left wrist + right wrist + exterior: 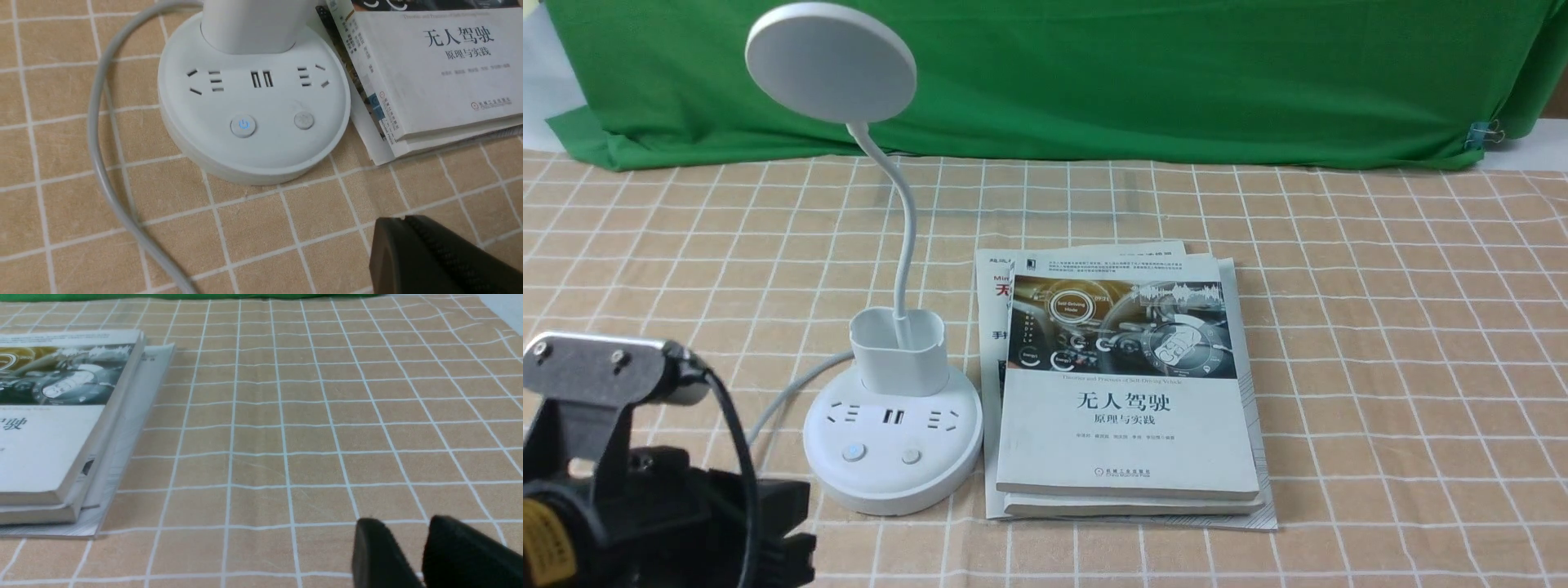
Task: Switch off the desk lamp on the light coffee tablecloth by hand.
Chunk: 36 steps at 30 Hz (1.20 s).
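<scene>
**A:** What is your left gripper doing?

**B:** My left gripper has its fingers pressed together on nothing. It hangs over the light coffee tablecloth, on the near side of the desk lamp. It is close to the round base but apart from it.

**A:** And the other one?

**B:** My right gripper has its fingers a little apart, with a strip of cloth showing between them. It holds nothing. It is over bare squares to the right of the books, well apart from the lamp.

**A:** Where does the lamp stand?

**B:** On the tablecloth, left of centre. Its base carries sockets and two round buttons. The left button shows a blue power sign, and the right button is plain grey. The pen cup rises from the far part of the base, and the thin neck bends up out of it. The disc head tilts at the top with its face to me, and it is not lit. The white cord loops off the left side of the base toward me.

**A:** Anything beside it?

**B:** A stack of books lies flat just right of the base, touching it or nearly so. A green cloth hangs along the far edge.
</scene>
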Each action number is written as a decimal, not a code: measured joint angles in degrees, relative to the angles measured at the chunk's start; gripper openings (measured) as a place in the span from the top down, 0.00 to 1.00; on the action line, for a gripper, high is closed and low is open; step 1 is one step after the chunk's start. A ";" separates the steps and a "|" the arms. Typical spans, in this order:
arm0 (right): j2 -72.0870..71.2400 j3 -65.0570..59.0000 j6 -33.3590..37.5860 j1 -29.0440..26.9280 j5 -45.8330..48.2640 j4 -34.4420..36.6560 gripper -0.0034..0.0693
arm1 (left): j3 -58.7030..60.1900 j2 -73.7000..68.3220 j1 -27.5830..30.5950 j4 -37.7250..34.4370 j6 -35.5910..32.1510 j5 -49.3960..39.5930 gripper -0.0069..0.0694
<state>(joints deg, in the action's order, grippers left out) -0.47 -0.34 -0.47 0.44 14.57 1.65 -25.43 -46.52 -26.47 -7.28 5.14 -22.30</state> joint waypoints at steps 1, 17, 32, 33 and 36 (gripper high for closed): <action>0.00 0.00 0.00 0.00 0.00 0.00 0.62 | 0.67 0.90 0.00 0.00 0.00 0.00 0.92; 0.00 0.00 0.00 0.00 0.00 0.00 0.62 | 3.64 3.94 0.31 9.38 -1.60 2.83 0.91; 0.00 0.00 0.00 0.00 0.00 0.00 0.62 | 23.07 42.87 27.64 -1.87 -12.96 6.77 0.91; 0.00 0.00 0.00 0.00 0.00 0.00 0.62 | 23.75 44.53 28.19 -2.43 -13.23 5.61 0.91; 0.00 0.00 0.00 0.00 0.00 0.00 0.62 | 25.41 46.17 28.62 -2.90 -13.45 3.50 0.91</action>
<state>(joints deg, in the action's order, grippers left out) -0.47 -0.34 -0.47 0.44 14.57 1.65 -0.01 -0.34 2.15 -10.17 -8.31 -18.80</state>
